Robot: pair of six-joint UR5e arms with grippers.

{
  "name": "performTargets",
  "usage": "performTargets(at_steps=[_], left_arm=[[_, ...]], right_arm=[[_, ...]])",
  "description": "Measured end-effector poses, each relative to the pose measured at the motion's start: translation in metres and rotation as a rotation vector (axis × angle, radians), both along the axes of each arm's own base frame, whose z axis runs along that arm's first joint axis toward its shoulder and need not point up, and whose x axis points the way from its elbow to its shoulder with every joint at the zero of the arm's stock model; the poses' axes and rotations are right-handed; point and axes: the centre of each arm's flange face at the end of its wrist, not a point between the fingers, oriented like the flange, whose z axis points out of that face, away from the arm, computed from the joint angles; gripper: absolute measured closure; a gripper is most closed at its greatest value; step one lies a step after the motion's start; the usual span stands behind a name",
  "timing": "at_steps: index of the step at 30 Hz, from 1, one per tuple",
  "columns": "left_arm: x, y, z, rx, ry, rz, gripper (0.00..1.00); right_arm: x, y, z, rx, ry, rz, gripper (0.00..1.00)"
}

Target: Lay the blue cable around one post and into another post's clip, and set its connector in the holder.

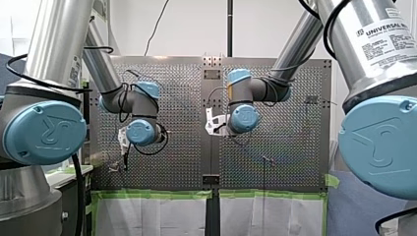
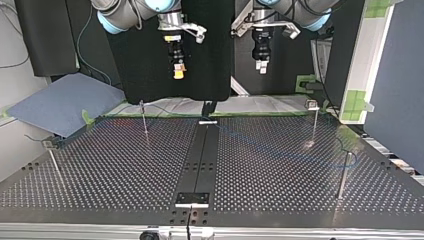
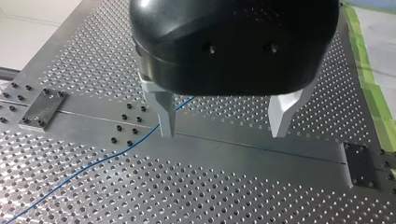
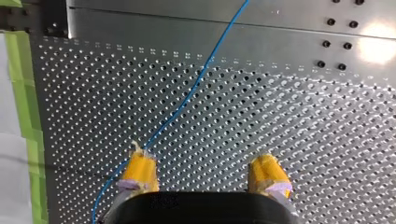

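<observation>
A thin blue cable point(image 4: 196, 84) lies slack on the perforated table, running under and past one yellow pad of my right gripper point(image 4: 204, 175), which hangs open above it. In the left wrist view the blue cable point(image 3: 112, 156) passes behind one metal finger point(image 3: 164, 116) of my left gripper point(image 3: 223, 126), open and well above the plate. In the top view both grippers hang high over the table's far edge: my right gripper point(image 2: 178, 70) at the left, my left gripper point(image 2: 261, 65) at the right. The cable point(image 2: 280, 147) faintly crosses toward a post point(image 2: 343, 175). Its connector is not visible.
Thin upright posts stand on the table: one far left of centre point(image 2: 144, 119), one far right with a clip top point(image 2: 313, 120), one at the near left point(image 2: 54, 162), one at the near right. A dark centre strip point(image 2: 200, 160) carries small plates. Green tape point(image 4: 28, 107) edges the table.
</observation>
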Motion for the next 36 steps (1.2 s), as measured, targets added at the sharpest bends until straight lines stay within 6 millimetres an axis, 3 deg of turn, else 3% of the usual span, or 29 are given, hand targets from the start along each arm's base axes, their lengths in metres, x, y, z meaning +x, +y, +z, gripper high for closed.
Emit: performTargets(at_steps=[14, 36], left_arm=[[0.000, 0.001, -0.001, 0.016, 0.004, 0.005, 0.00], [-0.001, 0.001, 0.000, 0.023, 0.008, 0.004, 0.00]], right_arm=[[-0.005, 0.015, -0.007, 0.064, 0.063, 0.018, 0.00], [-0.006, 0.017, -0.009, 0.067, 0.068, 0.019, 0.00]])
